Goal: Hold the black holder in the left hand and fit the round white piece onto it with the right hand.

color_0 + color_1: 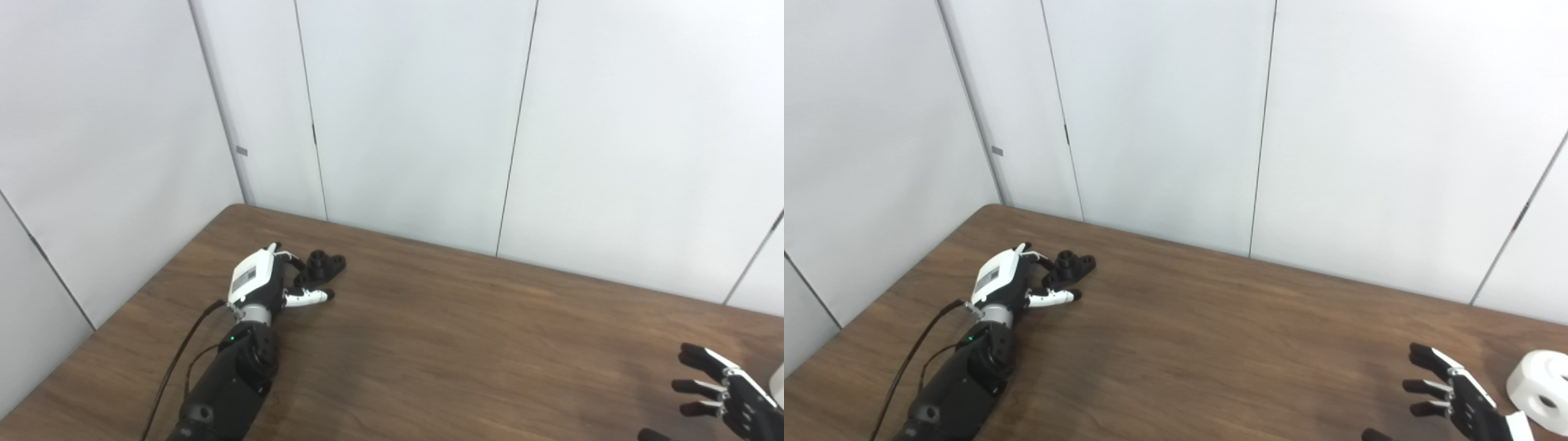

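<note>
Left hand [260, 282]: near the far left corner of the counter [441, 343], fingers curled loosely at the holder's near side, thumb stretched out just in front of it; whether it grips the holder, I cannot tell.
Black holder [321, 264]: lying on the counter, touching or just beside the left fingers.
Right hand [1454, 395]: low at the right edge, wide, fingers spread, holding nothing.
White piece [1543, 389]: round, on the counter just right of the right hand, apart from it and well apart from the holder.
</note>
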Motion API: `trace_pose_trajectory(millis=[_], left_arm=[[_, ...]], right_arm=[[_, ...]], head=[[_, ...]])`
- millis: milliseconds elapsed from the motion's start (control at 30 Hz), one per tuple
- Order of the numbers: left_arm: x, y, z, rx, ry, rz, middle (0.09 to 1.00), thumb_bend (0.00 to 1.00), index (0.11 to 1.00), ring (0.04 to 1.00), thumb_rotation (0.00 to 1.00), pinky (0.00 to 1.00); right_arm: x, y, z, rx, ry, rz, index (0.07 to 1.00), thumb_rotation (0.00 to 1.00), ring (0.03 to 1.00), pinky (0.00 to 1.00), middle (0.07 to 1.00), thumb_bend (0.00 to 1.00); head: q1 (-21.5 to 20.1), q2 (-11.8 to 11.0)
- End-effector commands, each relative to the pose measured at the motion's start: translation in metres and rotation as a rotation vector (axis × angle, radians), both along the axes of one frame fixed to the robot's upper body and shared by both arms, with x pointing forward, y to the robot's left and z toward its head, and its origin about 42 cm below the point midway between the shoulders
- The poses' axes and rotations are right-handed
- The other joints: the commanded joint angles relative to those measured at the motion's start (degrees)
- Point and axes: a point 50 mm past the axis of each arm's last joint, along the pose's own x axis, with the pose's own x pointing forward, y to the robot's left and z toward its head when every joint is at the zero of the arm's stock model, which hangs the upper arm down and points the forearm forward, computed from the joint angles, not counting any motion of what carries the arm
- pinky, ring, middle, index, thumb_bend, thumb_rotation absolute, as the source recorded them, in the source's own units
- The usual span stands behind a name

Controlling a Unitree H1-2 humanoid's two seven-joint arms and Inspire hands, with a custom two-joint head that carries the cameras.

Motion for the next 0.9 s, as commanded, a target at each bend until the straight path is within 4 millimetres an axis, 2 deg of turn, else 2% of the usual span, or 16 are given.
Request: trace_pose_trajectory(millis=[0,400,467,533,567,633,733,800,867], left_arm=[[0.013,-0.001,0.017,0.02,-0.055,-0.015,0.974,0.78,0.673,1.0,0.24,0.9],[0.018,-0.008,0.011,0.023,-0.058,-0.02,0.973,0.79,0.684,1.0,0.24,0.9],[0.019,-0.009,0.01,0.025,-0.056,-0.02,0.969,0.8,0.684,1.0,0.22,0.9],[0.019,-0.009,0.008,0.02,-0.067,-0.022,0.95,0.79,0.649,1.0,0.14,0.9],[0.019,-0.009,0.006,0.019,-0.079,-0.024,0.93,0.66,0.571,0.99,0.1,0.89],[0.02,-0.009,0.002,0.022,-0.101,-0.021,0.882,0.55,0.503,0.958,0.06,0.87],[0.021,-0.01,-0.004,0.032,-0.121,-0.034,0.848,0.53,0.486,0.937,0.05,0.89],[0.02,-0.01,-0.007,0.037,-0.129,-0.045,0.84,0.52,0.484,0.93,0.05,0.91],[0.019,-0.01,-0.009,0.056,-0.129,-0.052,0.838,0.52,0.484,0.923,0.05,0.92]], right_arm=[[0.001,0.004,0.015,0.005,-0.064,0.011,0.79,0.0,0.686,0.56,0.806,0.63],[0.002,0.003,0.015,0.009,-0.065,0.01,0.787,0.0,0.688,0.57,0.806,0.63],[0.002,0.002,0.015,0.007,-0.066,0.009,0.786,0.0,0.687,0.57,0.803,0.63],[0.002,0.002,0.015,0.008,-0.065,0.009,0.781,0.0,0.681,0.56,0.797,0.63],[0.002,0.002,0.015,0.01,-0.065,0.011,0.782,0.0,0.682,0.56,0.801,0.62],[0.001,0.002,0.016,0.009,-0.064,0.012,0.783,0.0,0.682,0.56,0.804,0.61],[0.003,0.002,0.016,0.0,-0.064,0.006,0.78,0.0,0.678,0.56,0.803,0.59],[0.005,0.003,0.015,0.0,-0.063,0.006,0.78,0.0,0.679,0.56,0.803,0.59],[0.006,0.004,0.013,0.003,-0.065,0.008,0.777,0.0,0.673,0.56,0.797,0.59]], head=[[-0.1,0.1],[-0.2,0.2],[-0.2,0.2],[-0.2,0.2],[-0.2,0.2],[-0.1,0.5],[0.3,0.9],[0.4,0.1],[-0.1,0.2]])
